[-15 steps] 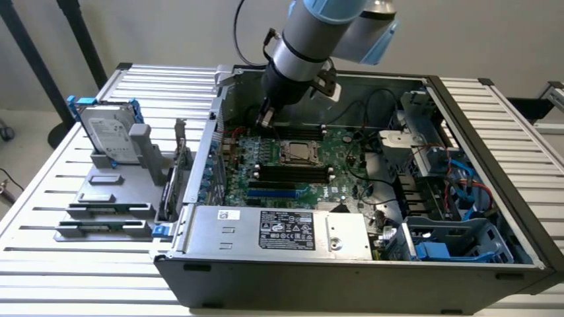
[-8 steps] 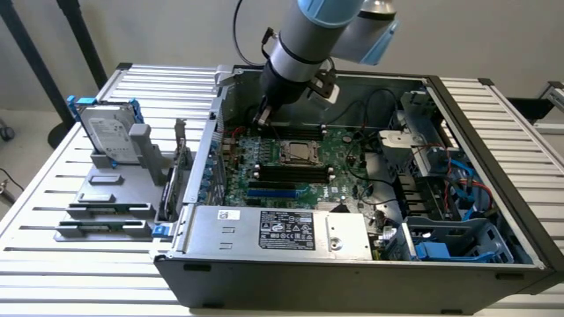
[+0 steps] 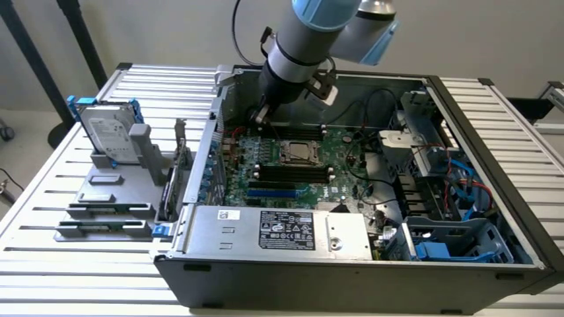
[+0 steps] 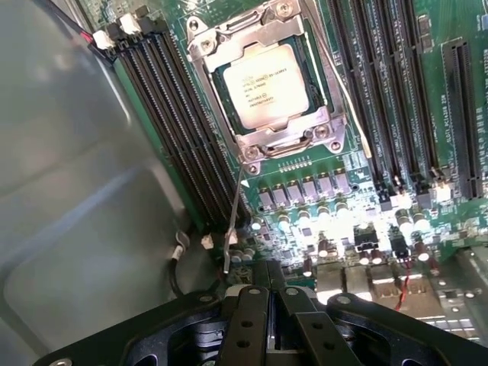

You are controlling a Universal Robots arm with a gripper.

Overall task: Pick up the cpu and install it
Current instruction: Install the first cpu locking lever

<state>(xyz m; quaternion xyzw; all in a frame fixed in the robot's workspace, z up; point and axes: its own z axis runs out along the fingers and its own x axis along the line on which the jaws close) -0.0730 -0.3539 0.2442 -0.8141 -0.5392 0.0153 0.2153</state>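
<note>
Above the cpu (image 4: 267, 84) lies open — memory slots (image 4: 179, 130) flank it.

Plain pale beige wall (image 3: 150, 30) across the back. Soft, even light throughout. Slatted silver metal table (image 3: 39, 218) taking up most of the exterior view, ribs running across from that view's left to its right. Two dark slanted poles (image 3: 26, 49) in front of the wall at the exterior view's left. Pale floor (image 3: 31, 115) beyond the table corner there, small dark wheel (image 3: 4, 131) at the edge. Dark block (image 3: 529, 105) past the table at the exterior view's right.
</note>
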